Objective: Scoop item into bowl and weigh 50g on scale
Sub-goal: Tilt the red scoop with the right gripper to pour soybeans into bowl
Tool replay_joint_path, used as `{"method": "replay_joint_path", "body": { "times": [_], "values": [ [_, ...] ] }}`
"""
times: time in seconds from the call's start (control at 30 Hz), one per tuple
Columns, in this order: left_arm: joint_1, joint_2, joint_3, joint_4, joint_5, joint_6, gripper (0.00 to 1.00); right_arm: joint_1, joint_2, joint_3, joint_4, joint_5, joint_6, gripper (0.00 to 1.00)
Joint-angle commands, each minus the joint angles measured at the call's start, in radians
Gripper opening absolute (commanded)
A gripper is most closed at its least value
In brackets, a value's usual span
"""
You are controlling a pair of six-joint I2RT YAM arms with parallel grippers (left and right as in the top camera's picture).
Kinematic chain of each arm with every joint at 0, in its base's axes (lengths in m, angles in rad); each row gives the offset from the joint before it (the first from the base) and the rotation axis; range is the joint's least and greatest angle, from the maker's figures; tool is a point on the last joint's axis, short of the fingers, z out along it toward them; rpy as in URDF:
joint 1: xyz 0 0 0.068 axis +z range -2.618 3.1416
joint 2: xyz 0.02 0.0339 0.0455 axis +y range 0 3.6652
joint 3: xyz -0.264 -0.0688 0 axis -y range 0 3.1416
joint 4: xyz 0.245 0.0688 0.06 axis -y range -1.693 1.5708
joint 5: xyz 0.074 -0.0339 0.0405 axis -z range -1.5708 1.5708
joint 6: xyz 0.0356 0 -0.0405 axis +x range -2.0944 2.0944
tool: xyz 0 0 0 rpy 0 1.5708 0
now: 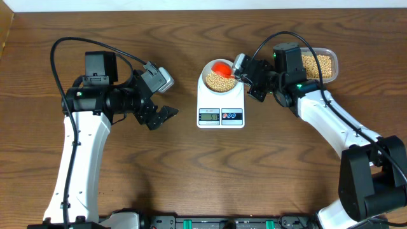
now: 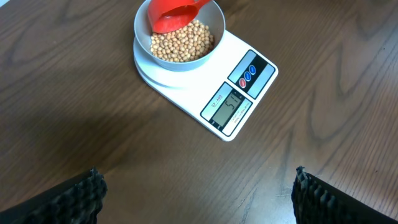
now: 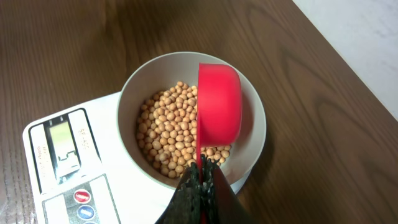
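Note:
The white scale [image 1: 220, 108] stands mid-table with the pale bowl [image 1: 206, 77] on it, partly filled with beige beans [image 1: 217, 81]. My right gripper [image 1: 244, 71] is shut on the thin handle of a red scoop [image 1: 222, 67], held tipped on its side over the bowl. In the right wrist view my right gripper [image 3: 200, 173] pinches the scoop [image 3: 219, 112] above the beans [image 3: 168, 134]. The scale's display [image 2: 225, 106] shows in the left wrist view. My left gripper [image 1: 166, 114] is open and empty, left of the scale.
A clear plastic container [image 1: 329, 56] holding more beans [image 1: 318, 65] sits at the back right, behind my right arm. The left arm lies along the table's left side.

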Motion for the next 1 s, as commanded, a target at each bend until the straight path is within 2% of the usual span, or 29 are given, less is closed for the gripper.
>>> {"method": "replay_joint_path", "body": {
  "times": [0.0,0.97],
  "values": [
    [0.0,-0.01,0.018,-0.003,0.009,0.017,0.98,0.008,0.009,0.003,-0.001,-0.002,-0.014,0.01],
    [0.0,-0.01,0.018,-0.003,0.009,0.017,0.98,0.023,0.009,0.003,-0.073,-0.003,0.017,0.01]
  ]
}}
